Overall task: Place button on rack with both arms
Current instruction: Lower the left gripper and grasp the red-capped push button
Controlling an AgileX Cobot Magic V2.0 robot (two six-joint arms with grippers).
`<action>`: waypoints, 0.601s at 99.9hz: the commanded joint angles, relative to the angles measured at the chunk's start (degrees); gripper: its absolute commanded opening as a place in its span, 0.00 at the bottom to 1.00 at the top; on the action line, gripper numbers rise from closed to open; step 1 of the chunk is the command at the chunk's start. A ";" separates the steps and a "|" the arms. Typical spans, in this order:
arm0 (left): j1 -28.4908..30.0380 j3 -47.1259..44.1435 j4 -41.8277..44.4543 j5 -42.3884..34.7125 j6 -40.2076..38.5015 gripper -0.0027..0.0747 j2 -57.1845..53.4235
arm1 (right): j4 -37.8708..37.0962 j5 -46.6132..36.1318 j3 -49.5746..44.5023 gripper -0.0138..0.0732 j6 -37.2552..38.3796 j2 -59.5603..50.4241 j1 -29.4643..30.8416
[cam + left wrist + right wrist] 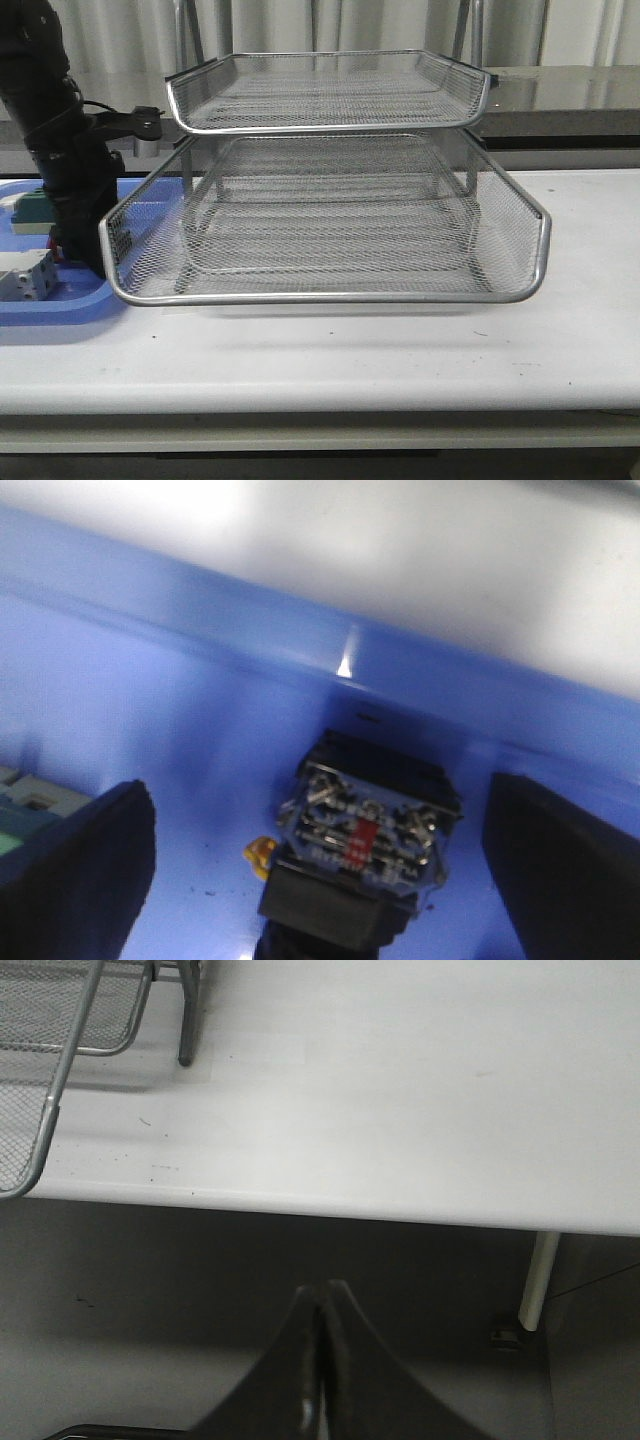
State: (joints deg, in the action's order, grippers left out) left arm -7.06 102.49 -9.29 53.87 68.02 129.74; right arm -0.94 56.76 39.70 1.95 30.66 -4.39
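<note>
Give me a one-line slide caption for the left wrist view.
Left gripper, jaws open, straddles the button lying in the blue tray.

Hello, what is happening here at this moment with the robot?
The left end effector is lowered into the blue tray with its fingers open on either side of the button, which lies in the tray and is not gripped yet. The right end effector is shut and hangs off the table's edge, holding nothing. The wire rack stands on the table, its trays bare.
</note>
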 commanded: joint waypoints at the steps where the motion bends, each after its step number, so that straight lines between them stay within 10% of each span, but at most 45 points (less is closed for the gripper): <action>1: -0.26 1.29 -0.53 -0.92 0.08 0.82 -2.22 | -0.23 -3.20 1.92 0.08 0.00 0.13 0.07; 41: -0.26 1.41 0.48 0.52 -0.27 0.11 -2.83 | -0.23 -3.20 1.92 0.08 0.00 0.13 0.07; 60: -0.03 5.91 0.61 5.87 -0.90 0.01 -3.41 | -0.23 -3.20 1.92 0.08 0.00 0.13 0.07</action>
State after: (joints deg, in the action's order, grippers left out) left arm -7.06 104.35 -8.59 57.41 68.02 130.12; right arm -0.94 56.76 39.70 1.95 30.66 -4.39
